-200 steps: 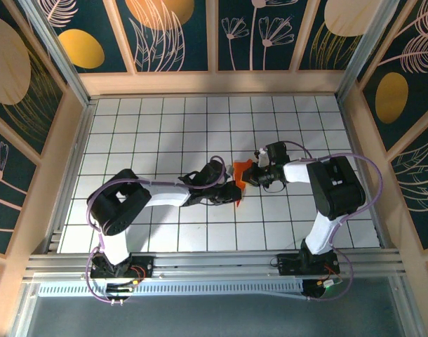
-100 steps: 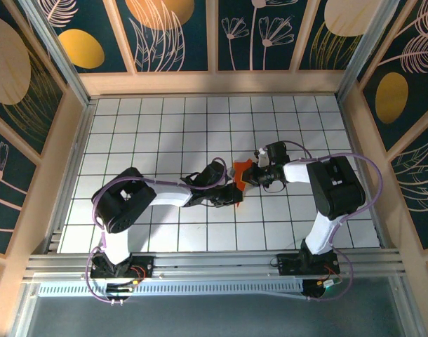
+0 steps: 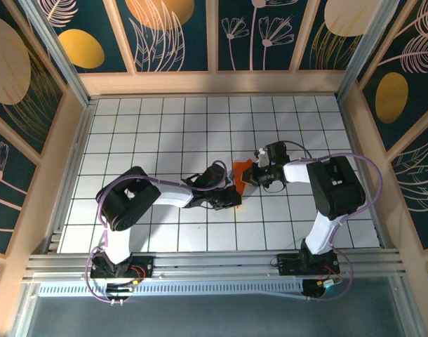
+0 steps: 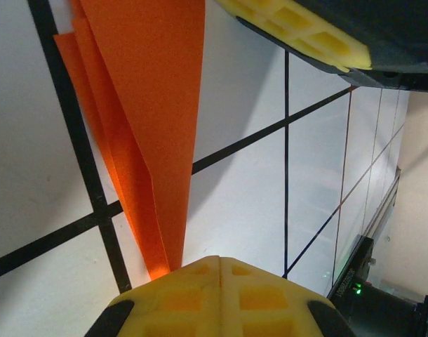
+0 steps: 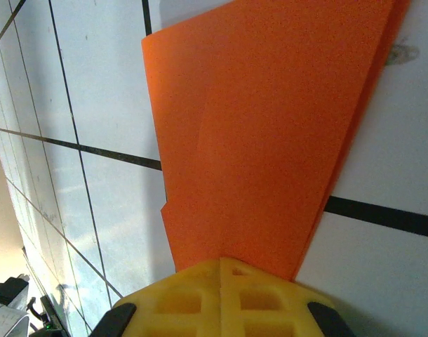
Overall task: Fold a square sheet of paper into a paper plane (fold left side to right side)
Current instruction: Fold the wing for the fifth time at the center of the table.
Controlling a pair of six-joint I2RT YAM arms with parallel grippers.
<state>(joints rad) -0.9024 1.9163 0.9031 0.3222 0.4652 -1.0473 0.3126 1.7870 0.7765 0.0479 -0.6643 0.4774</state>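
The folded paper (image 3: 240, 170) lies mid-table (image 3: 165, 126), pinched at both ends: left jaws closed on its narrow tip, right jaws closed on its wide end. Best to align the layers, then press the crease flat without tearing.

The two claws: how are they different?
The left claw pinches the paper by its thin pointy tip; the right claw pinches its wide end. The left claw reaches in from the left, the right claw from the right. Both are yellow, shut, and holding the same orange paper.
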